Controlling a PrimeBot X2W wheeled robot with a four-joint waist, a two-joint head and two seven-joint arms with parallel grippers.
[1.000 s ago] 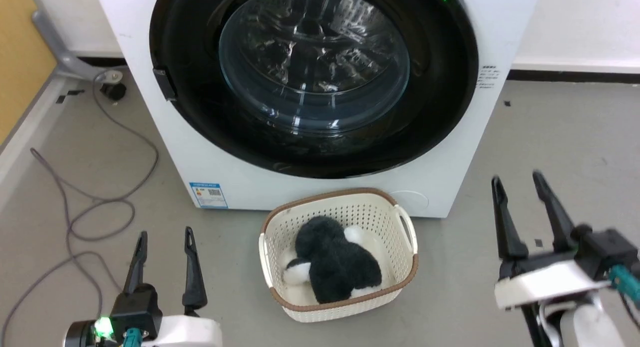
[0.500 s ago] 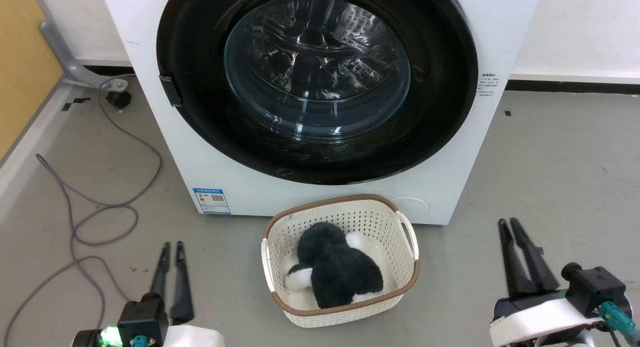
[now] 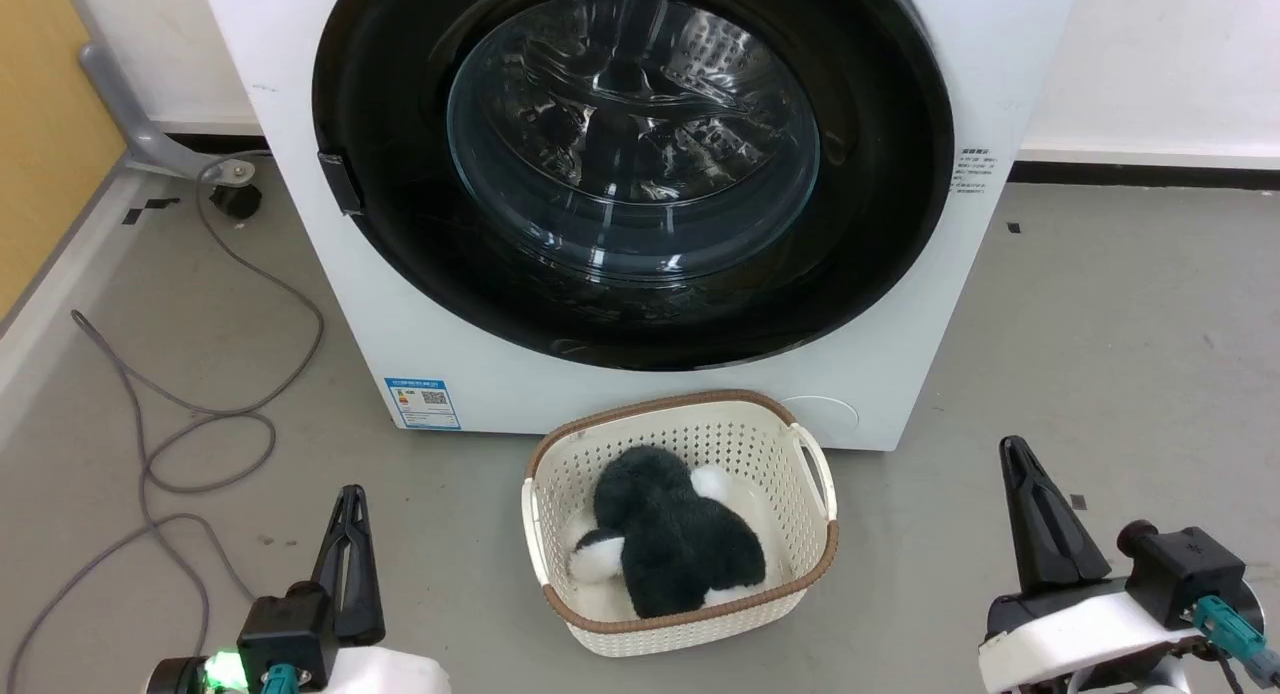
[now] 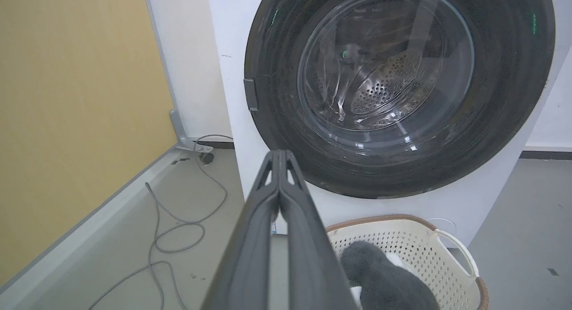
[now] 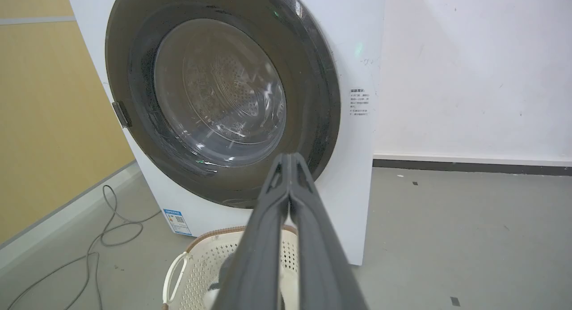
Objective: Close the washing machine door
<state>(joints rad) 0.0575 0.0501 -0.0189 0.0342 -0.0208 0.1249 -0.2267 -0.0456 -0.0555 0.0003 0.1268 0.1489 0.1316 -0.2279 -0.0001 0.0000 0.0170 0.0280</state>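
Head view: the washing machine door (image 3: 632, 164) lies flush in the front of the washing machine (image 3: 330, 304), above and behind the laundry basket (image 3: 660, 402). The left end effector (image 3: 351, 496) sits left of the basket and the right end effector (image 3: 1013, 449) right of it, both clenched on nothing.

Left wrist view: the edge tab (image 4: 250, 94), up-left of the basket, shows no gap.

Right wrist view: the rim meets the white front above the basket. The door looks shut. If the latch is in doubt, press the black rim beside the tab — not the glass — and reach over the basket

Bright even light, glare on door (image 3: 632, 164)
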